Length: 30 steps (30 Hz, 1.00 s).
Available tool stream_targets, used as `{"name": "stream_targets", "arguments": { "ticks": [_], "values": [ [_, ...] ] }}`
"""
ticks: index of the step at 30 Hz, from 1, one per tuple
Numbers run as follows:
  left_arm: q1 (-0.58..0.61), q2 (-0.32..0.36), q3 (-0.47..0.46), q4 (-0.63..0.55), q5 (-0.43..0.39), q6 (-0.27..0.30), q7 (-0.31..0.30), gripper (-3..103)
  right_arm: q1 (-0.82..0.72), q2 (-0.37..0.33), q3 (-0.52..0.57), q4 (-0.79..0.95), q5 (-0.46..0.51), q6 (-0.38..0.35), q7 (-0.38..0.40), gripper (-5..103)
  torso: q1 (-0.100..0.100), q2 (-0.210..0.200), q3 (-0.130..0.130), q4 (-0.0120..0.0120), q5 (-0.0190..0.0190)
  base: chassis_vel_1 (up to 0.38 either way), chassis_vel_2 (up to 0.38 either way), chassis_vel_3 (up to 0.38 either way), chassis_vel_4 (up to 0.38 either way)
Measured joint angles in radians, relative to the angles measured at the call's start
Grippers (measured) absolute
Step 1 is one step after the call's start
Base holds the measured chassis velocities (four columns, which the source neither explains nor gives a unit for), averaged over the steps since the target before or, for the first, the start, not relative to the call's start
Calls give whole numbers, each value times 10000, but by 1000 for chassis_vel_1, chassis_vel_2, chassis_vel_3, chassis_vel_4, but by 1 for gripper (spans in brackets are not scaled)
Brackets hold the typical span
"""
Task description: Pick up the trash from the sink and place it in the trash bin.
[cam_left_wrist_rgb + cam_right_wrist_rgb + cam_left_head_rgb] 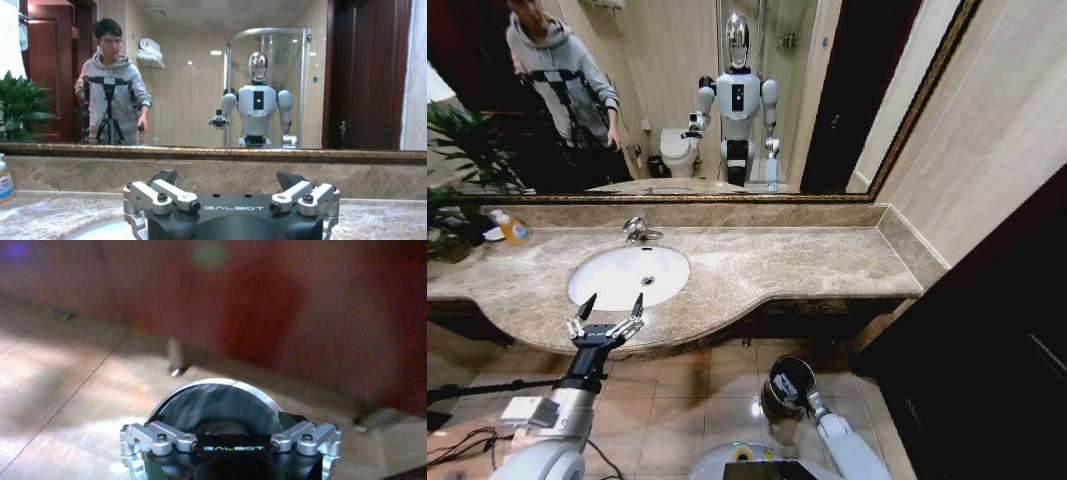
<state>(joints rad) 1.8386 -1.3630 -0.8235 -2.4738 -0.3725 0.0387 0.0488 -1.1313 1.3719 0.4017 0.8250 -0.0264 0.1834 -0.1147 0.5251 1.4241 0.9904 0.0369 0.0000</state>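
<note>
The white oval sink (617, 268) is set in the brown marble counter, with its metal drain (648, 281) showing. No trash is visible in the basin. My left gripper (613, 302) is open and hovers over the sink's front rim, its dark fingertips pointing toward the mirror. In the left wrist view the left gripper (227, 178) holds nothing, and a sliver of the sink (100, 231) shows below it. On the floor, my right gripper (793, 386) hangs open over the round black trash bin (779, 372). The right wrist view looks down past the right gripper (223, 416) into the trash bin (257, 394).
A chrome faucet (636, 230) stands behind the basin. An orange-yellow bottle (513, 231) sits at the counter's far left beside a green plant (457, 160). A large mirror (827, 90) backs the counter. A dark wooden panel (987, 330) rises at the right.
</note>
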Motion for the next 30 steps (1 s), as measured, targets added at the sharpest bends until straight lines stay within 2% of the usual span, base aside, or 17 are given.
{"name": "stream_targets", "arguments": {
  "ticks": [3, 4, 7, 8, 10, 11, 13, 18, 19, 22, 30],
  "values": [
    [0, 1, 0, 1, 0, 0, 0, 100, -1027, -575, 114, 1951, 1120, -47, 587, 100, 0, 0, 0, -2, 2, 0, 0, 0, 0],
    [0, 1, 0, 1, 0, 0, 0, 100, -1027, -575, 114, 1951, 1120, -47, 587, 100, 0, 0, 0, -2, 2, 0, 0, 0, 0],
    [0, 1, 1, 0, 0, 0, 2, 100, -2097, -1034, 590, 4047, 1895, 112, 1169, 100, 0, 2, 0, -2, 1, 0, 0, 0, 0],
    [0, 1, 1, 0, 0, 0, 2, 100, -2097, -1034, 590, 4047, 1895, 112, 1169, 100, 0, 2, 0, -2, 1, 0, 0, 0, 0],
    [0, 1, 0, 0, 0, 0, 0, 100, -2959, -1241, 1036, 5648, 2581, 92, 1404, 100, 0, 2, 0, -2, 3, 0, 0, 0, 0],
    [0, 1, 0, 0, 0, 0, 0, 100, -2959, -1241, 1036, 5648, 2581, 92, 1404, 100, 0, 2, 0, -2, 3, 0, 0, 0, 0],
    [0, 0, 1, 0, 0, 0, 0, 100, -3751, -1306, 1437, 7153, 2971, 68, 1478, 100, 0, 1, -1, -1, 0, 0, 0, 0, 0],
    [0, 1, 0, 0, 0, 0, -1, 100, -5436, -1042, 2055, 9745, 3134, 139, 1584, 100, -1, 2, 0, -2, 0, 0, 0, 0, 0],
    [0, 1, 0, 0, 0, 0, -1, 100, -5436, -1042, 2055, 9745, 3134, 139, 1584, 100, -1, 2, 0, -2, 0, 0, 0, 0, 0],
    [-1, 0, 0, 0, 0, 0, 0, 100, -6581, -724, 2241, 11637, 3187, 176, 1742, 100, -1, 2, -1, -2, -1, 0, 0, 0, 0],
    [0, 0, 0, 0, 0, 0, 0, 100, -7548, -210, 2539, 14029, 2887, 261, 1908, 100, 0, 1, 0, -1, 1, 0, 0, 0, 0]
  ]
}}
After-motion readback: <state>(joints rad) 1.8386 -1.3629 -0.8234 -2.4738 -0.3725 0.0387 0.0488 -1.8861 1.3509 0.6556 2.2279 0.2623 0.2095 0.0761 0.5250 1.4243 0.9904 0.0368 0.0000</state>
